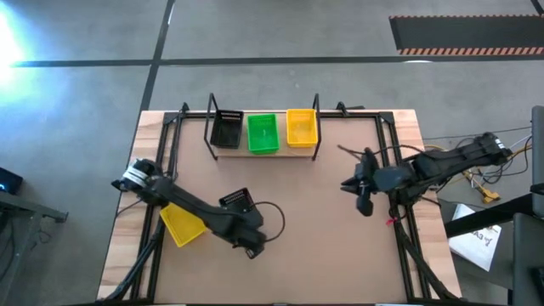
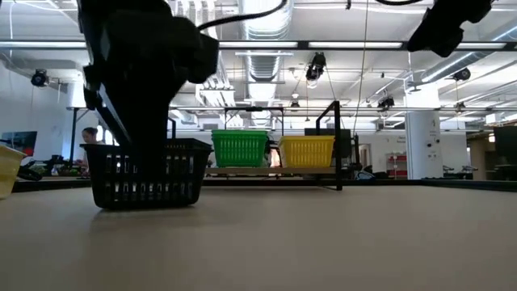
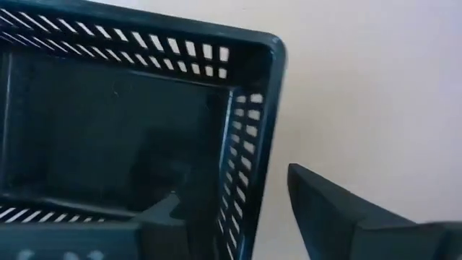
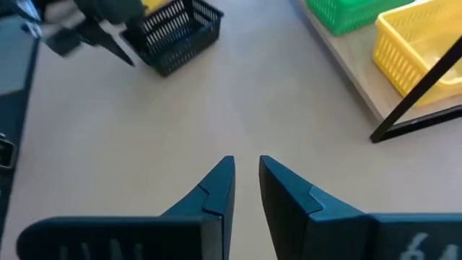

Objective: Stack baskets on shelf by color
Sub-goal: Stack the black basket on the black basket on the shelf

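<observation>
Shelf: I see the shelf (image 1: 280, 155) at the far edge of the table (image 1: 323, 246), its black wire uprights at both ends.
On the shelf: 3 stacks stand in a row, a black basket (image 1: 226, 132) at the left, a green basket (image 1: 262, 133) in the middle and a yellow basket (image 1: 301, 127) at the right. I cannot tell how many baskets each stack holds.
Loose black basket: 1 more black basket (image 1: 237, 201) sits upright on the table, near the left front, well apart from the shelf.
Loose yellow basket: 1 yellow basket (image 1: 182, 224) lies on the table under the left arm, just beside the loose black one on its left.
Left gripper: my left gripper (image 3: 238, 217) is at the loose black basket, with 1 finger inside it and the other finger (image 3: 339, 217) outside, the basket's wall between them. The jaws stand apart around that wall and I see a gap on the outer side, so I read it as not yet clamped.
Right gripper: my right gripper (image 4: 245, 180) hangs above bare table at the right side, holding nothing, its fingers drawn close with a narrow gap between the tips.
</observation>
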